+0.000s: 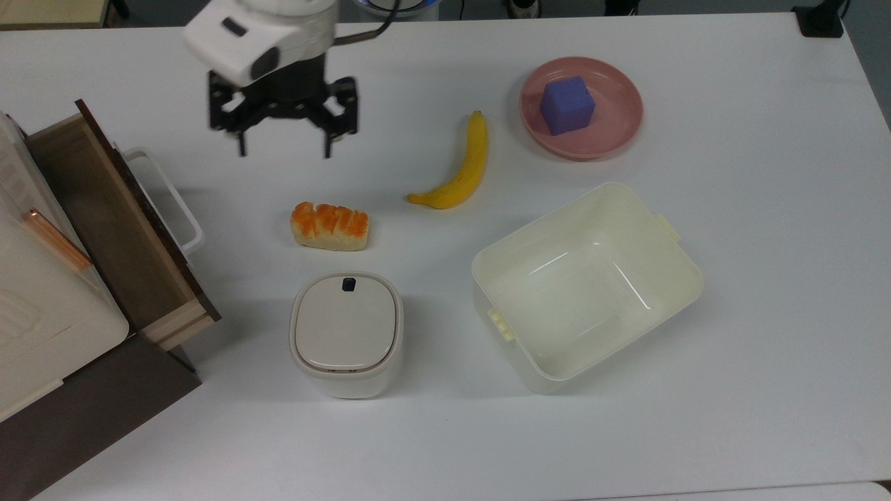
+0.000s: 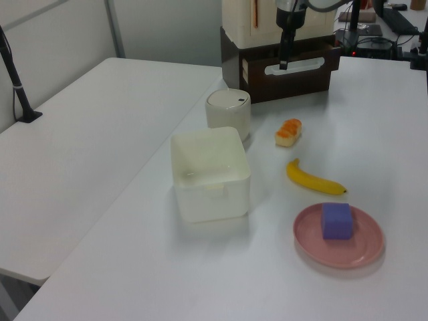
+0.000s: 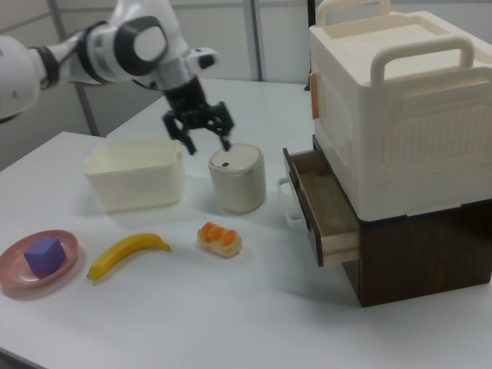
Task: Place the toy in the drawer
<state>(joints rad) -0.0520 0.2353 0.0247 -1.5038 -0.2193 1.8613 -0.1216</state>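
Observation:
The drawer (image 1: 104, 216) stands pulled open at the top view's left, with a dark front panel, a white handle (image 1: 172, 202) and a bare brown bottom. It sits under a cream box in the right view, drawer (image 3: 327, 206). The toy is in plain view. My gripper (image 1: 283, 149) hangs open and empty above the white table, to the right of the drawer and beyond the bread loaf in the top view. In the right view the gripper (image 3: 207, 143) hovers above the lidded bin. In the left view the gripper (image 2: 283, 61) shows in front of the drawer's front panel (image 2: 301, 79).
An orange-topped bread loaf (image 1: 329, 226) and a banana (image 1: 456, 170) lie mid-table. A pink plate (image 1: 616, 129) holds a purple cube (image 1: 567, 104). A white lidded bin (image 1: 346, 332) and an open cream tub (image 1: 672, 278) stand nearer the front. A cream box (image 3: 400, 108) tops the cabinet.

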